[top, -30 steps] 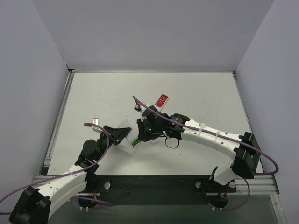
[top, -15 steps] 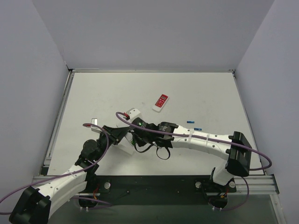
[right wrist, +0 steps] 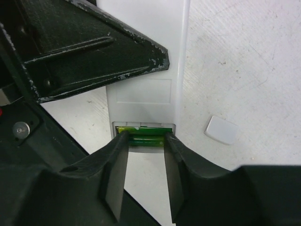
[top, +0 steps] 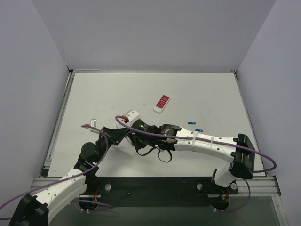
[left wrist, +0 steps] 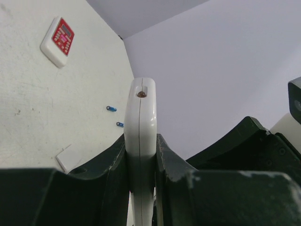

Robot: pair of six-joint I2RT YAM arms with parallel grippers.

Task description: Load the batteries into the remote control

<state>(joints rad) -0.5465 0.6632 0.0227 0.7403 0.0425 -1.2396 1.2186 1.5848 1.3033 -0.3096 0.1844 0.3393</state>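
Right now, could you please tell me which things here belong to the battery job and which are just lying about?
Job: white remote, green batteries in its bay, blue batteries, white cover.
Lying about: red remote, probably.

- Top view: bright, even light from overhead; table [top: 197,94] white with no glare, and only faint, soft shadows.
- Left wrist: remote [left wrist: 140,141] in focus; left fingers [left wrist: 113,165] at the bottom are dark and blurred.
- Right wrist: right fingers [right wrist: 115,179] underexposed with soft edges; table grain crisp at upper right.
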